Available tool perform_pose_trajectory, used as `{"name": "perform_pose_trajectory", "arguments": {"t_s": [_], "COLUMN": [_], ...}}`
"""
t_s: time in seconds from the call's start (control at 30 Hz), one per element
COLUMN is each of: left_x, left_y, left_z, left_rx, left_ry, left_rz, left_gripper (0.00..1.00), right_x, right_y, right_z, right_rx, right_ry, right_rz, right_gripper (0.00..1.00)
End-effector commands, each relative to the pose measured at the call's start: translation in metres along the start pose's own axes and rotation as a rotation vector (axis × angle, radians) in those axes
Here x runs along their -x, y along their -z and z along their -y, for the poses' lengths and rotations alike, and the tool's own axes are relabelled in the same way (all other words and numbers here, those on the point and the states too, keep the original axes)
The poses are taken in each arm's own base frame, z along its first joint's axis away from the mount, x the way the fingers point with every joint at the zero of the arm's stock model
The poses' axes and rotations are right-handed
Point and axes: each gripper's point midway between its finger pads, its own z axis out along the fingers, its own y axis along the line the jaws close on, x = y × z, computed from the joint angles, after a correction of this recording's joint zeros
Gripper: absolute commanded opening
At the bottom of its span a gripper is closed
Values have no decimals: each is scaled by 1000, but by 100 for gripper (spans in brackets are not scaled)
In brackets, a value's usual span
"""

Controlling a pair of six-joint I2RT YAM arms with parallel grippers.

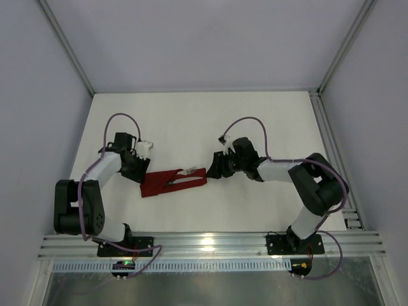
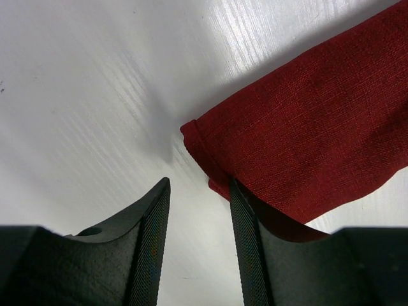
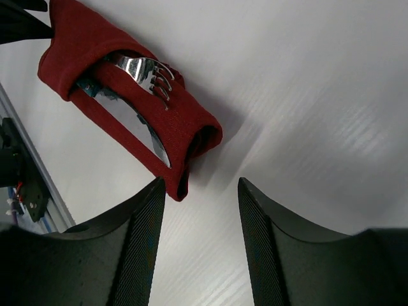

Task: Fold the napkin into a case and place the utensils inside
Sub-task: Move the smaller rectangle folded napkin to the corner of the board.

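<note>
The dark red napkin (image 1: 167, 183) lies folded as a narrow case between my two grippers. In the right wrist view the case (image 3: 83, 44) holds the utensils: the fork's silver head (image 3: 150, 69) and the knife's blade (image 3: 137, 131) stick out of its folds, and a bit of teal handle shows. My right gripper (image 3: 201, 186) is open just off the case's right end, with its left finger (image 3: 143, 223) beside the cloth's corner. My left gripper (image 2: 199, 188) is open at the case's left end (image 2: 306, 127). Its right finger (image 2: 245, 242) is against the cloth's edge, and a corner of the cloth and bare table show between the jaws.
A white table (image 1: 191, 121) is walled on three sides, with a metal rail (image 1: 210, 242) along the near edge and another rail (image 1: 331, 153) on the right. Both arm bases (image 1: 127, 245) are bolted at the near rail.
</note>
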Motion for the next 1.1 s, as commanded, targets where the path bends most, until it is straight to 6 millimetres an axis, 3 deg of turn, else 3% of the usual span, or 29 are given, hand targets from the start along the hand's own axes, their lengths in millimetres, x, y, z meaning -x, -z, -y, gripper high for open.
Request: {"name": "perform_pose_trajectory", "arguments": {"t_s": [0.0,0.17,0.4,0.53,0.73,0.9,1.07], "left_x": [15,10,9,10,15,15,8], "left_y": [1,-1,2,11,38,63,74], "left_z": [-2,-3,0,-2,-9,-16,-33], "left_rx": [-3,0,-7,17,84,142,191], "left_ry": [-9,-13,-17,-28,-60,-86,-54], "left_rz": [64,44,50,63,108,144,151], "left_gripper": [43,39,37,38,43,47,47], "right_x": [18,6,-16,-25,-28,-12,30], "right_y": [-8,-32,-41,-41,-47,-53,-63], "right_z": [-17,-3,3,5,-3,-9,-5], "right_rx": [146,148,158,149,170,184,118], "right_ry": [-15,-76,-171,-202,-205,-191,-143], "right_rz": [47,-22,-99,-135,-179,-160,-116], "right_gripper": [52,48,36,27,25,4,4]}}
